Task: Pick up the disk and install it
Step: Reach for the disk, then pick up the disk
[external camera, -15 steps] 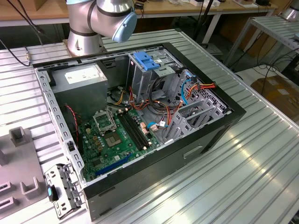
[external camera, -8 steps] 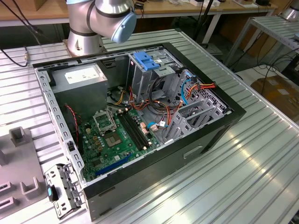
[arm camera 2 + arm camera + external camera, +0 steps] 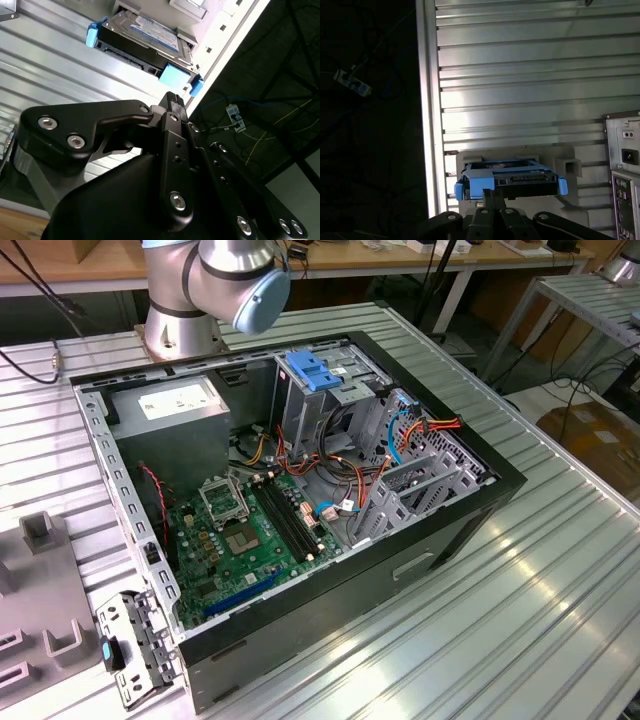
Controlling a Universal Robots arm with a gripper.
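Hovering just short of the disk (image 3: 142,35), the gripper (image 3: 172,97) points its black tips at the blue tab (image 3: 175,77) on the disk's near end. The second wrist view shows a small gap between tips and tab. Jaws look pressed together, nothing between them.

First wrist view shows the same. The gripper (image 3: 487,194) sits in front of the disk (image 3: 510,176) with its tips overlapping the tab, and contact cannot be told there.

The disk stands upright, label facing sideways, with blue rails (image 3: 92,35) along its sides. It sits in a grey holder (image 3: 570,165) on the ribbed metal table (image 3: 520,75), close to the table's edge. Past that edge is dark floor with a power strip (image 3: 352,82) and loose cables. The back panel of the computer case (image 3: 625,170) is near the holder.

Exterior view: the computer case (image 3: 400,570) lies on the table (image 3: 520,620) with its open side up.
- green motherboard (image 3: 250,530)
- grey power supply (image 3: 170,405) with a white sticker
- metal drive cage (image 3: 310,410) with a blue latch (image 3: 315,370) on top
- orange and red cables (image 3: 340,465)

The arm (image 3: 240,280) has its base on the table behind the case, toward the exterior view's left. The disk is outside the case, not installed.
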